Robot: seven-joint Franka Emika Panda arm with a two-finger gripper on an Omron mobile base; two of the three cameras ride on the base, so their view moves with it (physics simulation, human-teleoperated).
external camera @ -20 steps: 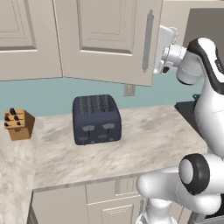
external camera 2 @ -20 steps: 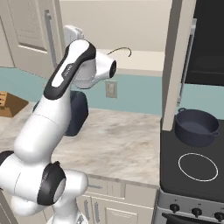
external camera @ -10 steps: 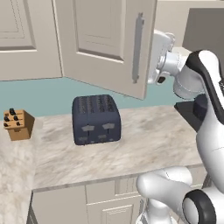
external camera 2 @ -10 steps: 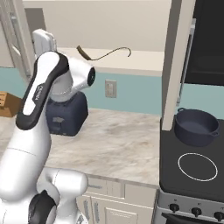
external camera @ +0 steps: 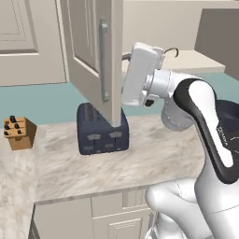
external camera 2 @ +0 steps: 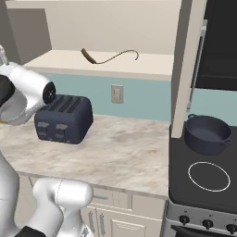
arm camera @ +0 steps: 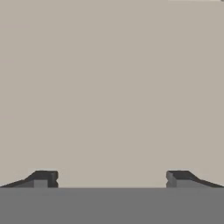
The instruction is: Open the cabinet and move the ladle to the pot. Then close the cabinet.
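Observation:
The cabinet's left door [external camera: 88, 51] stands swung wide out over the counter, its silver bar handle [external camera: 103, 60] facing me. My white hand [external camera: 140, 74] sits against the door's far edge, fingertips hidden behind it. In the hand view my gripper [arm camera: 111, 179] is open, jaws wide apart, with nothing between them and a flat beige surface close ahead. The ladle [external camera 2: 109, 58], thin and dark with a hooked handle, lies on the cabinet's open shelf [external camera 2: 60, 65]. The pot [external camera 2: 207, 134] sits on the stove's back left burner.
A dark blue toaster [external camera: 102, 133] stands on the marble counter [external camera: 154, 154] under the open door. A knife block [external camera: 18, 133] is at the left. The right cabinet door [external camera 2: 187, 69] hangs open edge-on beside the stove [external camera 2: 208, 185]. An outlet [external camera 2: 117, 94] is on the wall.
My arm has swung left and the left cabinet door has opened much wider with it. The ladle and pot have not moved.

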